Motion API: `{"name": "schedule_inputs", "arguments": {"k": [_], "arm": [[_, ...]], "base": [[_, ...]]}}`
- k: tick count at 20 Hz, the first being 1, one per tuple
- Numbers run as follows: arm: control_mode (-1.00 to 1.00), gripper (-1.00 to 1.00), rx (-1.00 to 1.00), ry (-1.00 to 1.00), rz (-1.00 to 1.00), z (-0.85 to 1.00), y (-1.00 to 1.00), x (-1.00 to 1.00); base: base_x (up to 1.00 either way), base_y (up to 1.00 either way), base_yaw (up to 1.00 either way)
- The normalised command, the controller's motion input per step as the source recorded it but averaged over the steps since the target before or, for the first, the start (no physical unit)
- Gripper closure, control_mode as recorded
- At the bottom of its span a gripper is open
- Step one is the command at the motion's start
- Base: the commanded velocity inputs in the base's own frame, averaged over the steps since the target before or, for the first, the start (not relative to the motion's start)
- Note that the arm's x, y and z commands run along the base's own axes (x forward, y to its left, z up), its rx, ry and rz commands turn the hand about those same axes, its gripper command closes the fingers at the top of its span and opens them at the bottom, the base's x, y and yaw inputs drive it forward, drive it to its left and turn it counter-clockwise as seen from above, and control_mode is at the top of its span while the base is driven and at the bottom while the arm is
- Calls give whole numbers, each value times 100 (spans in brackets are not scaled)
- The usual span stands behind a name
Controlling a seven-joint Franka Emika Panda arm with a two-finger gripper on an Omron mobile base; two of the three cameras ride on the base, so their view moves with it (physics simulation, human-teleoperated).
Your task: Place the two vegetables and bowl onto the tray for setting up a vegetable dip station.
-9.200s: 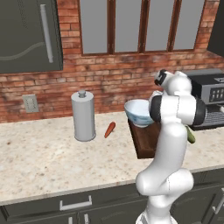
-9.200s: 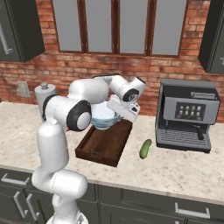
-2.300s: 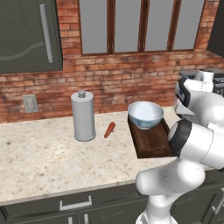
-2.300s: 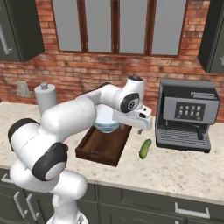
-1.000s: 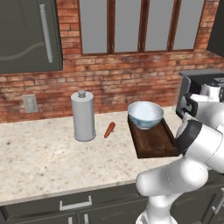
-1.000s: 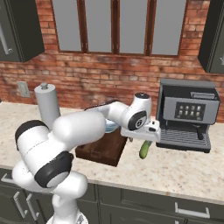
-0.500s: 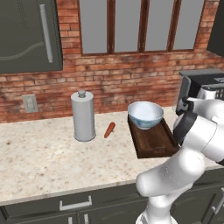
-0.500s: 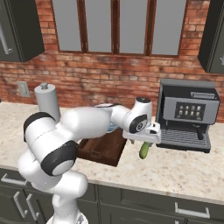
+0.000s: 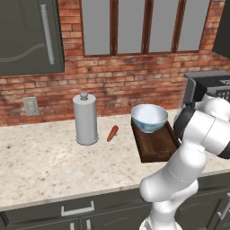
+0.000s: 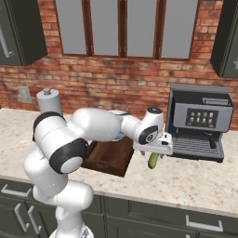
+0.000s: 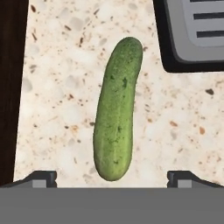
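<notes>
Since earlier, the pincer has been lowered, spread wide, over the cucumber at centre frame. Bowl is seated on tray; carrot remains on the worktop.

Glossy white rounded arm segments, dark joint rings, small dark fingertips.

Kitchen — counter, coffee machine

Even, bright rendered light falls from above with only faint soft shadows, no glare or edge distortion, though textures look slightly soft and pixelated.
</notes>
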Motion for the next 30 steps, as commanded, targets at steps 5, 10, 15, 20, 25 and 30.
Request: {"name": "schedule_inputs", "arguments": {"k": [5, 10, 15, 20, 25, 30], "arm": [[-100, -100, 0, 0, 2, -21, -6, 5], [-100, -100, 0, 0, 3, -18, 0, 15], [-100, -100, 0, 0, 3, -17, -3, 13], [-100, -100, 0, 0, 4, -19, -4, 13], [-100, -100, 0, 0, 4, -20, -4, 10], [-100, 100, 0, 0, 4, -16, -3, 8]], "base": [[0, 0, 0], [0, 0, 0], [0, 0, 0], [0, 0, 0], [0, 0, 0], [0, 0, 0]]}}
